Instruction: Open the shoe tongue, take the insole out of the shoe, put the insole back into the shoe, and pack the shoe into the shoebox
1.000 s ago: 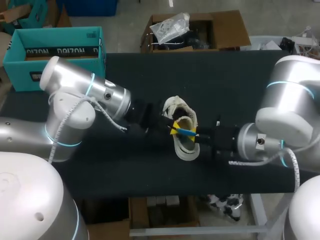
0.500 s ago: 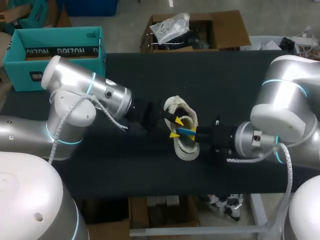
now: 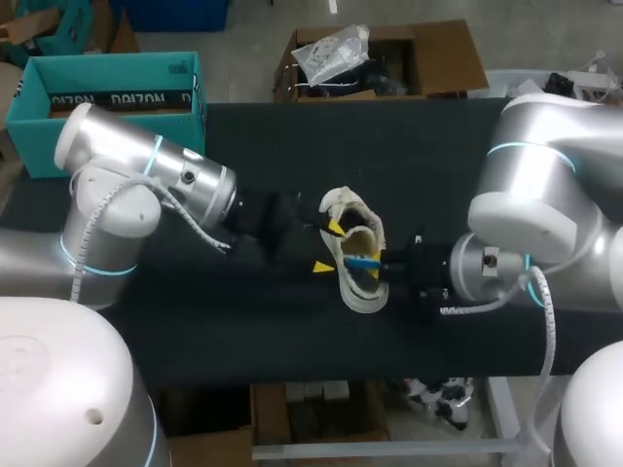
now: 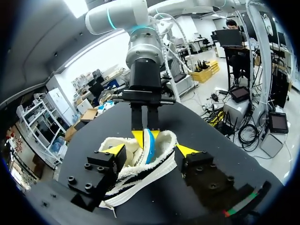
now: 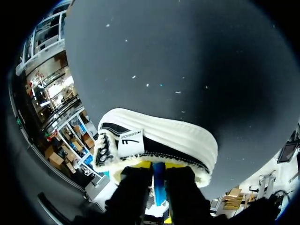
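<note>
well, the shoe [image 3: 358,277] sits mid-table, its blue insole [image 4: 149,149] pinched at the mouth by the right gripper [image 4: 146,135]; the left gripper [image 3: 328,246] straddles the shoe, fingers spread. seems the put-back step: next needs a push further in.

Dim, even light (overhead); table [image 3: 438,146] nearly black.
</note>
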`<state>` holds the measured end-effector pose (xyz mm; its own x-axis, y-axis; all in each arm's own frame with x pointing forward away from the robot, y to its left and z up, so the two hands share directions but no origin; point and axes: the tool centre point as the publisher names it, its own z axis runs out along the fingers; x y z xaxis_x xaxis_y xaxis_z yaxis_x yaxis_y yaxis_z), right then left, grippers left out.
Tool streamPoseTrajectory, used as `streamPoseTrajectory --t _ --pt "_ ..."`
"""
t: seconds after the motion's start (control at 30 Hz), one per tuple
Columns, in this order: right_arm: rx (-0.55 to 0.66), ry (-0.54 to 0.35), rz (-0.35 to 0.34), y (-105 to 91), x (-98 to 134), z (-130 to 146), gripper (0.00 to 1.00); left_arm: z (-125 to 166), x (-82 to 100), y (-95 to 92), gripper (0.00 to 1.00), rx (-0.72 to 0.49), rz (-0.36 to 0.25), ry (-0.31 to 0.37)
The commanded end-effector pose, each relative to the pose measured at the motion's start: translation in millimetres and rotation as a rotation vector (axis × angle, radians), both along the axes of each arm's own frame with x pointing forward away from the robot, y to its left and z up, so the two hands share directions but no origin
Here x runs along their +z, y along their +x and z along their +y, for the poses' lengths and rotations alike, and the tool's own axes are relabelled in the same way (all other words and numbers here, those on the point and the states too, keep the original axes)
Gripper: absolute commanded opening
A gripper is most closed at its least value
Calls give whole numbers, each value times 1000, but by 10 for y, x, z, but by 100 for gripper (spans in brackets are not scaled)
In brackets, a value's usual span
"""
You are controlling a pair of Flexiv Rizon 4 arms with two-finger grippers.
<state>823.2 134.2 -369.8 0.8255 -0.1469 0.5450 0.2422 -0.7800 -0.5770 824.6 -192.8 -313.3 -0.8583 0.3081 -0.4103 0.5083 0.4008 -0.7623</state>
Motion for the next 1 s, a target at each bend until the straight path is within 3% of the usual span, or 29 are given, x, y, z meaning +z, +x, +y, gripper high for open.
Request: streamPoseTrajectory --t 0.03,0.07,0.1,0.13,0.3,0.47,0.67,0.8,0.83,0.9,1.0 --pt "52 -26 79 -47 24 -35 49 178 81 -78 88 25 21 -2" --pt "53 -33 85 -80 34 -35 50 199 87 -88 95 35 22 1" --pt "52 -38 88 -116 53 -38 62 215 89 -98 98 36 22 2" --pt "51 -46 90 -152 77 -42 65 245 96 -118 100 50 28 2" --pt "54 -86 101 -293 212 -32 62 328 128 -168 100 94 56 8" --pt "87 -109 82 -366 311 81 44 395 178 -195 100 137 108 25" --pt "128 -117 87 -317 282 218 33 482 247 -187 100 177 175 42" --pt "145 -108 92 -305 239 258 27 532 265 -182 100 202 188 49" --pt "146 -107 96 -300 218 264 21 547 270 -180 100 205 191 48" --pt "149 -100 104 -296 174 268 0 570 275 -183 100 213 193 49" --pt "143 -91 126 -291 94 256 0 609 281 -187 100 230 199 49"
